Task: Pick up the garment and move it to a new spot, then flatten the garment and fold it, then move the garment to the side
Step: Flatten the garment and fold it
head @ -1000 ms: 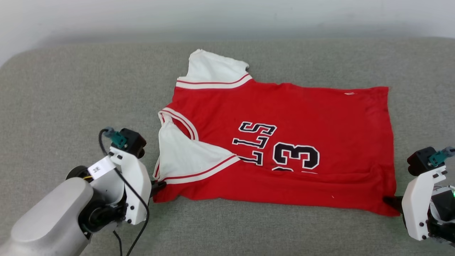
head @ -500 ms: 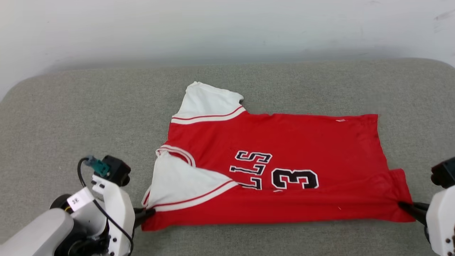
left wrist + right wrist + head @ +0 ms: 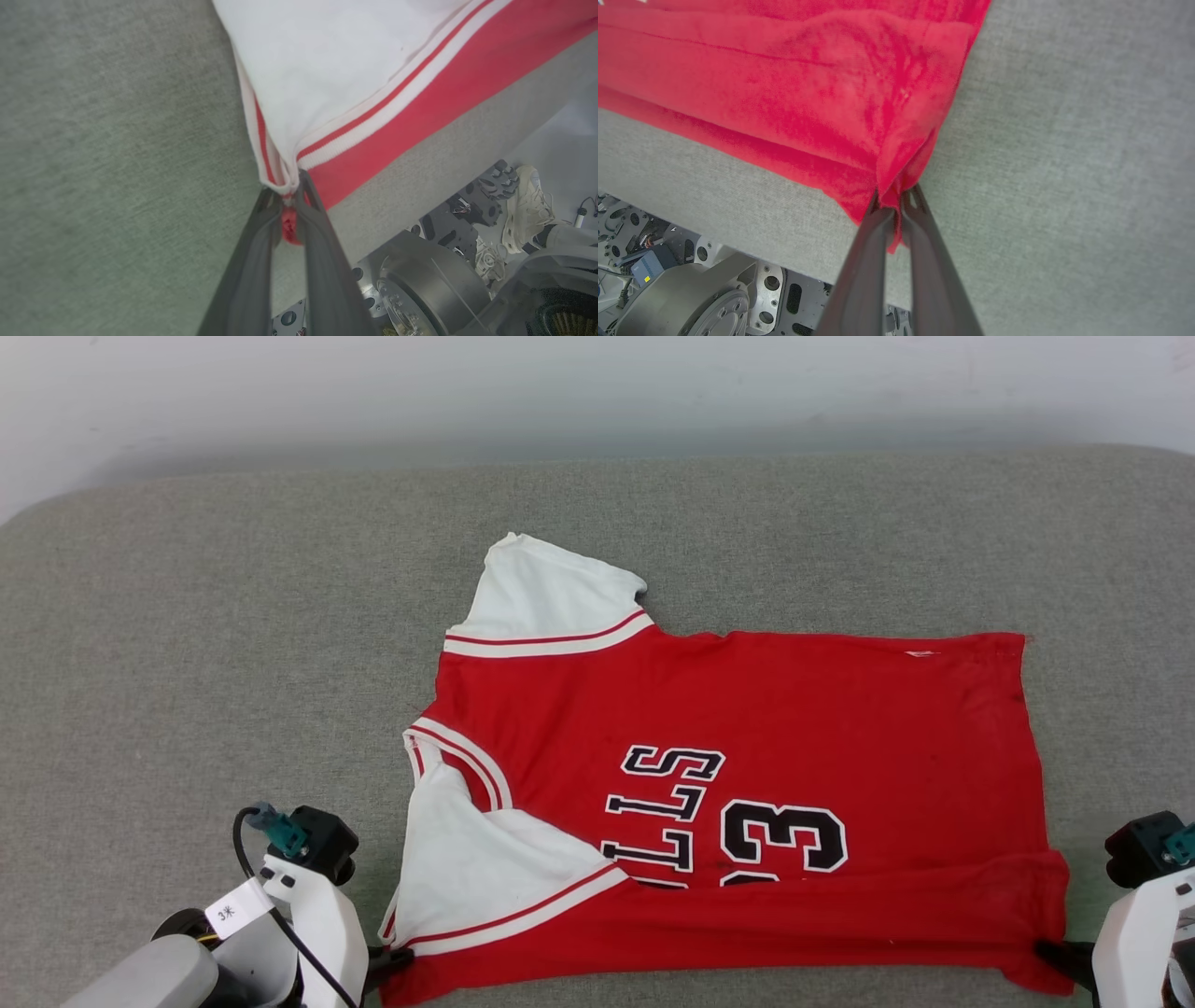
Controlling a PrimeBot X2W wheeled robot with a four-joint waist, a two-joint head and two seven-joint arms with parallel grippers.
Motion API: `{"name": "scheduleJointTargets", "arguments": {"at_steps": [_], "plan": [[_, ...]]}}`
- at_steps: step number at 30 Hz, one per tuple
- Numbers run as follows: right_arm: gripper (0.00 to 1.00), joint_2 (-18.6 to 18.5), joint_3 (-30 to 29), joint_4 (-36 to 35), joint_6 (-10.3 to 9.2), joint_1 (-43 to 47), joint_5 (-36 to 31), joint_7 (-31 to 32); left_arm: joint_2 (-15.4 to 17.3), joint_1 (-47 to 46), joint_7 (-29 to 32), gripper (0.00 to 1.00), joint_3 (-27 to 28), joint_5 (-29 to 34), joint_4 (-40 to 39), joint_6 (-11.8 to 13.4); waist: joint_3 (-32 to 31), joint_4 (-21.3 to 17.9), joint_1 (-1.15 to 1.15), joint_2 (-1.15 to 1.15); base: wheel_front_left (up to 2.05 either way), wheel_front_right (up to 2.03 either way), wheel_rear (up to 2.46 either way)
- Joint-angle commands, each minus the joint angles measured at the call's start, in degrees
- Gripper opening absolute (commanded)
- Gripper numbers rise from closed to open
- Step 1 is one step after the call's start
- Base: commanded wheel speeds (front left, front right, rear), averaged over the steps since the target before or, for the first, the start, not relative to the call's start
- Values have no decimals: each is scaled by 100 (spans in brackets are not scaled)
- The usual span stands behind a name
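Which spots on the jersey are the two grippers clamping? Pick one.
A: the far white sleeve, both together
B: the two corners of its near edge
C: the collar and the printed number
B: the left gripper is shut on the garment at its near left corner, and the right gripper on its near right corner.

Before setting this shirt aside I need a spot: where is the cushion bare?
Widest bare patch: grey cushion left of the garment. Another band lies between its far white sleeve and the wall. Right of the hem is narrower. Crowded: the near edge, where left gripper and right gripper pinch its corners.
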Motion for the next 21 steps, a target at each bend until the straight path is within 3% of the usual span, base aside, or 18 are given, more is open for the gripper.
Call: {"name": "scheduleJointTargets", "arguments": {"at_steps": [1,4,5,6,7,11,12,13,21], "plan": [[0,71,54,140,-8,-69,-65,7,-2,-30,41,0,-55,56,128,-29,42,5,0,0,0,0,0],[0,223,155,349,-8,-140,-117,-124,-127,-72,-47,0,-65,55,328,-109,41,26,0,0,0,0,0],[16,262,175,377,-8,-159,-111,-201,-158,-76,-83,0,-54,38,373,-110,23,31,0,0,0,0,0],[49,287,173,394,-8,-179,-104,-289,-173,-85,-128,32,-42,50,395,-129,-13,36,0,0,0,0,0],[100,293,146,399,-7,-200,-116,-405,-158,-105,-204,100,-12,103,417,-132,-52,35,0,0,0,0,0],[100,241,-29,288,-7,-207,-193,-911,-48,-199,-410,100,71,246,318,-168,-221,37,0,0,0,0,0],[100,272,-438,43,-7,-287,-491,-1715,156,-490,-686,100,370,387,-32,-148,-359,-19,0,0,0,0,0],[100,326,-514,-30,-5,-306,-593,-1905,164,-608,-838,100,468,463,-85,-114,-365,-34,0,0,0,0,0],[100,1220,-1642,-417,-6,-553,-1760,-3407,-170,-1629,-1837,100,1000,1155,102,165,-73,-240,0,0,0,0,0]]}}
